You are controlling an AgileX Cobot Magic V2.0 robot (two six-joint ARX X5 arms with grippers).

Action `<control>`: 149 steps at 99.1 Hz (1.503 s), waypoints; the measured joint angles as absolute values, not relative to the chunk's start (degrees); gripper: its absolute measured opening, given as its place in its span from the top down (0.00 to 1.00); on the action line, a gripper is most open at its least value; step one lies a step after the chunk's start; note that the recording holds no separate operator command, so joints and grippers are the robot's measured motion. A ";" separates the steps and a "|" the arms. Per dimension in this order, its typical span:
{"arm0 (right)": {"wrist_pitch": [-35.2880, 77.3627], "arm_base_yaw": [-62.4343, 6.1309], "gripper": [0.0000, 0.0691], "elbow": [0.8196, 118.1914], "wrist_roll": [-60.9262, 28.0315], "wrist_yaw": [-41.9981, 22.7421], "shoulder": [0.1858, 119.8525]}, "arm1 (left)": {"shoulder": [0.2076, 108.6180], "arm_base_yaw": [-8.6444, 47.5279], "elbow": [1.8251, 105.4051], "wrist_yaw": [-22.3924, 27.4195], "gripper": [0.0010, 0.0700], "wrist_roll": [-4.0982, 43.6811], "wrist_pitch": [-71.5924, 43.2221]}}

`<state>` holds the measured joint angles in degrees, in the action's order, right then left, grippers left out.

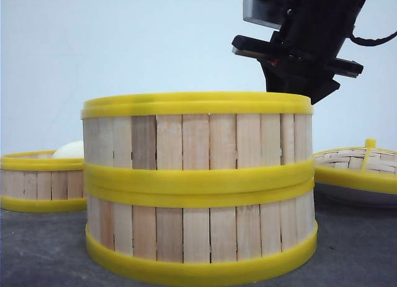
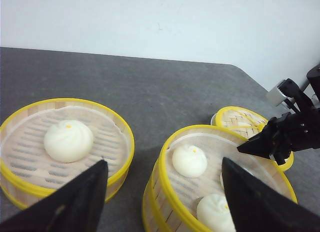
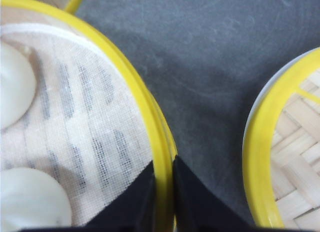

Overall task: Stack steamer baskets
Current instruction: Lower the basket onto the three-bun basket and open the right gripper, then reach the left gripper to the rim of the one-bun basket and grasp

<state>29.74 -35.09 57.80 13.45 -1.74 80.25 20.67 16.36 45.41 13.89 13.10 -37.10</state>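
A dark grey table (image 1: 37,250) set against a plain white wall (image 1: 124,39) is seen, and at the centre foreground of the front view two steamer baskets (image 1: 198,188) are stacked one on the other. In the right wrist view the right claw (image 3: 164,192) is closed narrowly on the yellow rim (image 3: 150,111) of the top basket, one finger inside and one outside, beside white buns (image 3: 15,81) on a cloth liner. Further back, a third basket (image 1: 40,178) holding one bun is seen at the left edge of the front view and a domed woven lid (image 1: 360,166) at the right edge, while the left claw (image 2: 165,192) is spread wide above the baskets, holding nothing.
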 joint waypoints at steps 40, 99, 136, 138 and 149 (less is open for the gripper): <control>25.58 -35.09 0.57 57.80 12.58 -4.34 76.09 | 20.67 16.36 45.41 13.89 0.38 13.10 -37.12; 34.28 -38.89 0.40 57.82 11.77 -4.56 43.22 | 35.38 16.23 45.41 1.52 0.38 14.50 -30.02; 37.54 -40.14 0.40 57.82 11.79 -4.54 41.39 | 66.63 8.78 52.69 -0.34 0.38 15.81 -21.45; 37.63 -40.14 0.40 57.82 11.77 -4.54 41.39 | 67.99 8.23 53.04 -0.32 0.38 16.10 -21.43; 38.17 -40.14 0.40 57.82 11.79 -4.54 41.39 | 74.50 5.26 53.95 -0.21 0.38 17.82 -21.37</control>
